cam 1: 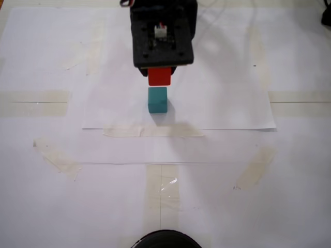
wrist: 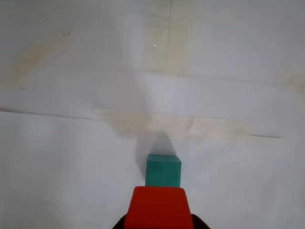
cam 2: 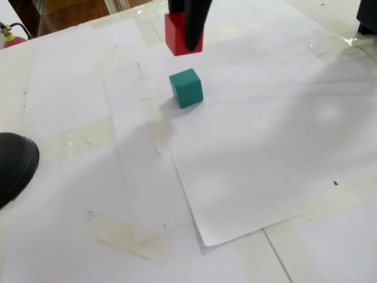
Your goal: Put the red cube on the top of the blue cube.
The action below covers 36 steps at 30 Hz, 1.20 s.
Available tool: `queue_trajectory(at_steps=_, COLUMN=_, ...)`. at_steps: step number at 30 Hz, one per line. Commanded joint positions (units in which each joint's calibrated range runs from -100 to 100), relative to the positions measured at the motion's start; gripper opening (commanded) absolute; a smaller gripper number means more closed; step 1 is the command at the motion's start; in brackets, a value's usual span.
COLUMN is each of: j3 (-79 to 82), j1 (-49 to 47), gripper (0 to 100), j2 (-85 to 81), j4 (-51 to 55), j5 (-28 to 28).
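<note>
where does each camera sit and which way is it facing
A fixed view: high, facing the arm, looking down at the small teal cube; shows the black tool gripping the small red cube.
Wrist view: rides the arm, looking down past the red cube to the teal one.
A fixed view: off to one side, angled down; one black finger shows.
All share both cubes.

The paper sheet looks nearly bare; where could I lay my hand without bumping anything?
Nearly anywhere: only the blue cube stands on the paper sheet, with the red cube held above it in the gripper. Avoid that spot; the taped edges nearer the camera are free.
</note>
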Motion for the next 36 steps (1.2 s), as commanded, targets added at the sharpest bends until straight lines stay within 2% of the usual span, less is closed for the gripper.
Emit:
queue_trajectory(at_steps=1, j3=-5.87, j1=1.14, gripper=4, j2=0.36, j4=-0.87, j5=0.78)
queue_trajectory(at_steps=36, j3=-6.32, j1=1.22, gripper=4, j2=8.60, j4=-5.69, j5=1.71)
